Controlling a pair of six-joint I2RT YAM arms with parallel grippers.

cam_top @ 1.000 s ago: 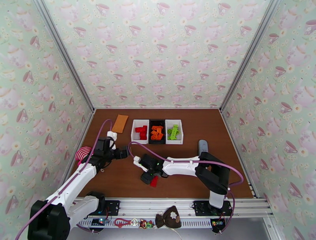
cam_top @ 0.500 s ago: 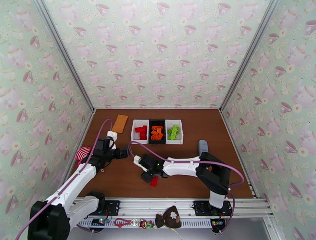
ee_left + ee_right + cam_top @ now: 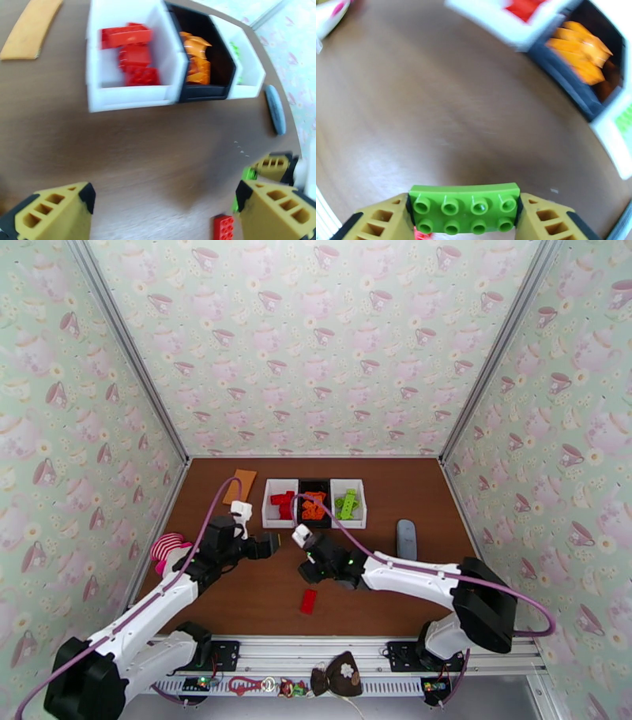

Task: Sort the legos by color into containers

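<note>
The right gripper, with a green brick clamped in it, has been moved from the red brick toward the bins, and the left gripper shifted rightward.

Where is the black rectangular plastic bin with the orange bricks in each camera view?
Top external: the black rectangular plastic bin, middle of three, mid-table.
Left wrist: the bin, upper centre-right.
Right wrist: the bin, upper right, blurred.
Shared landmark: the white plastic bin of red bricks beside it.

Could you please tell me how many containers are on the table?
3, in one row: left white bin with red legos, middle black bin with orange legos, right white bin with green legos.
</note>
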